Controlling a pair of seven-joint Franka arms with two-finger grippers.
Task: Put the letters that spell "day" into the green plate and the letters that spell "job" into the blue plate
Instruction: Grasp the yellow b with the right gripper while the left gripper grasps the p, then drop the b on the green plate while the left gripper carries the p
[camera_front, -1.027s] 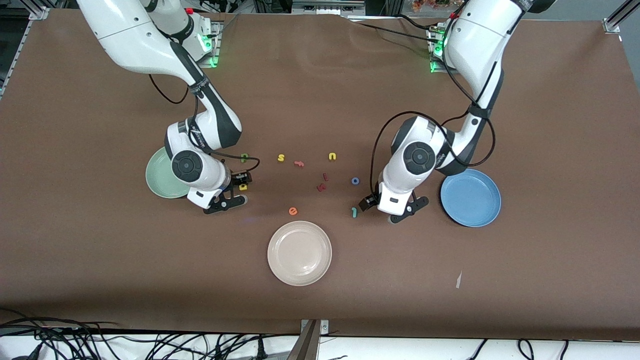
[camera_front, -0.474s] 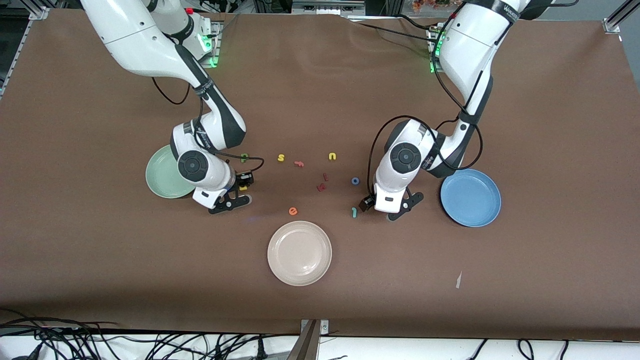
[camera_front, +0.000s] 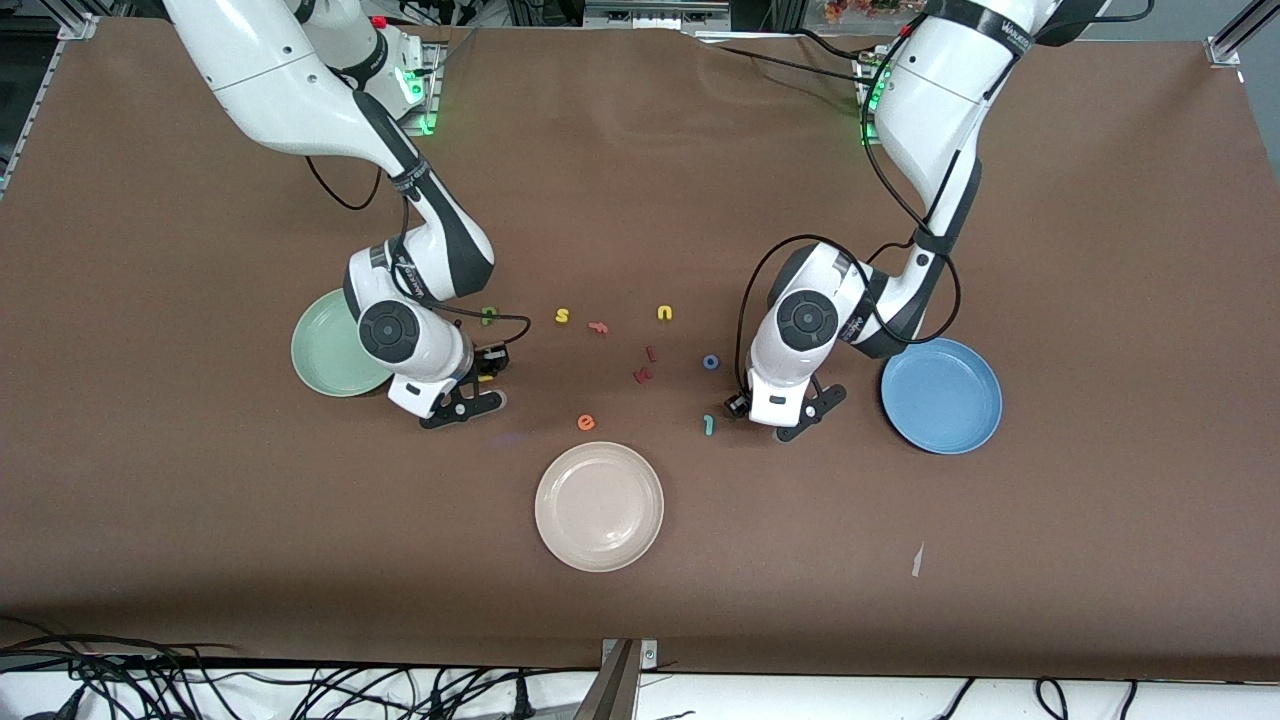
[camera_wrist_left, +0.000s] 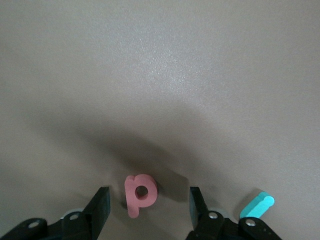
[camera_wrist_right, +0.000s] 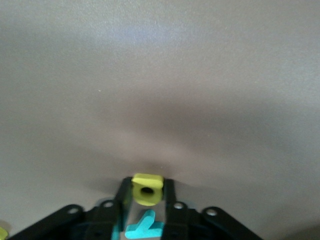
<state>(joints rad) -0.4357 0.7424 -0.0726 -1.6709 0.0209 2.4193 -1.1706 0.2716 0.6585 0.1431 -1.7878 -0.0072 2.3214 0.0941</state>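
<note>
Under right hand (camera_wrist_right: 146, 196) — yellow a (camera_wrist_right: 147, 189), y (camera_wrist_right: 145, 227) half-hidden.

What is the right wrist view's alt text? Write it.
A small yellow foam letter a sits between the black fingers of the right tool on the brown table. A teal foam letter y lies close beside it.

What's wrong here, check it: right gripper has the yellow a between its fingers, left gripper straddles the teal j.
The left gripper straddles the salmon-pink p, not the teal j, which lies just outside one finger: see the left wrist view. The rest holds.
</note>
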